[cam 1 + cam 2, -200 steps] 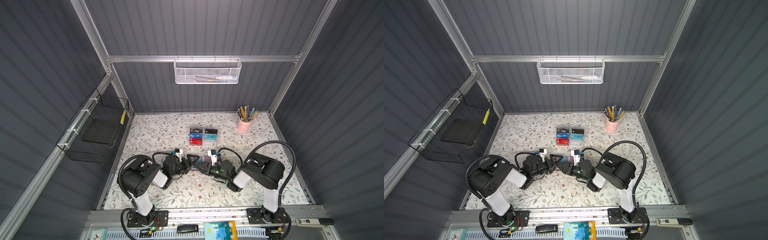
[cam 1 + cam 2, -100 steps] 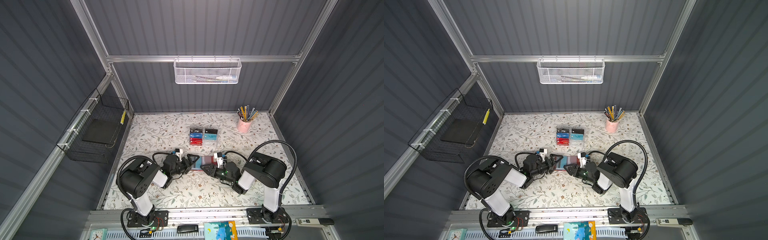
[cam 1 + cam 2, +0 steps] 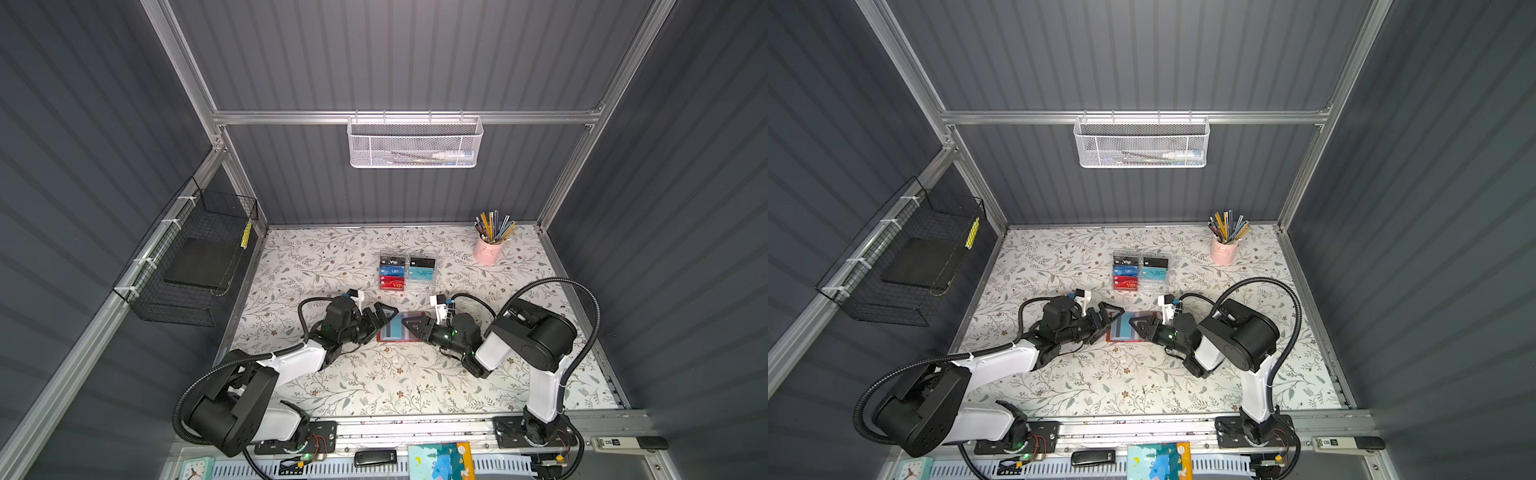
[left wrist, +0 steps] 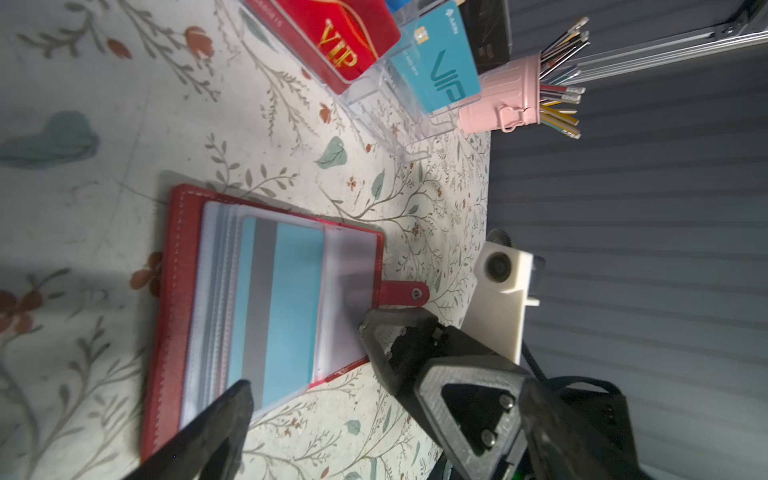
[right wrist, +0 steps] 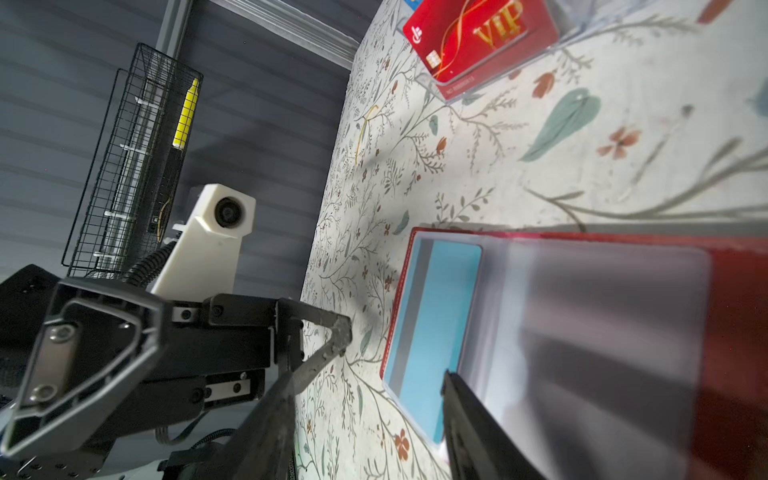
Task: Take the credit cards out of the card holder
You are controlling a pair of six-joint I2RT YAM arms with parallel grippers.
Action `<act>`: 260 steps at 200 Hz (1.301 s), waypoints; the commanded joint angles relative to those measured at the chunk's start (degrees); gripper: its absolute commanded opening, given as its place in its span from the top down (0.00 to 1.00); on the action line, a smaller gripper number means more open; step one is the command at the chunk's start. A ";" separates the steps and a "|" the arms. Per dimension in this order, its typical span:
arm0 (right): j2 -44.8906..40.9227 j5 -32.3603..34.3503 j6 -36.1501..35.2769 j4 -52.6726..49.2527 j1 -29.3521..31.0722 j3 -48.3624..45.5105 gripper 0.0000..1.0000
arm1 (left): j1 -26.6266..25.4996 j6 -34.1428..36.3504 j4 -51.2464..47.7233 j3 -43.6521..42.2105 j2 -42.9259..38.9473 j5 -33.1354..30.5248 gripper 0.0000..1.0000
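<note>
The red card holder (image 3: 399,340) (image 3: 1124,340) lies open and flat on the table between both grippers. A light-blue credit card (image 3: 398,328) (image 4: 295,291) (image 5: 436,311) with a grey stripe sits in its top clear sleeve. My left gripper (image 3: 381,322) is open at the holder's left edge, and nothing is between its fingers. My right gripper (image 3: 409,328) (image 5: 365,399) is open at the right edge, near the strap tab (image 4: 401,293). One of its fingers (image 5: 469,415) lies over the sleeve beside the card. Another teal VIP card (image 3: 422,273) (image 4: 436,70) stands in the clear rack.
The clear acrylic rack (image 3: 428,286) behind the holder also carries black, blue and red VIP cards. A pink cup (image 3: 487,251) of pencils stands at the back right. A white mesh basket (image 3: 415,143) hangs on the back wall and a black wire basket (image 3: 195,257) on the left wall.
My right gripper has drawn back to the right, uncovering the open holder and the blue card. The left gripper has risen a little.
</note>
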 commanded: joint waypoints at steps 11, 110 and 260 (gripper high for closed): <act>-0.76 -1.40 -2.57 -5.99 -0.14 2.64 0.42 | -0.04 1.20 -2.90 2.60 3.32 0.68 0.00; 2.04 -2.08 -2.89 -10.51 -1.13 7.08 0.42 | 1.27 -2.24 4.17 5.31 10.08 2.08 0.00; 5.20 -3.13 -0.61 -9.43 -1.15 6.88 0.43 | 1.46 -5.65 13.77 0.45 16.15 3.45 0.00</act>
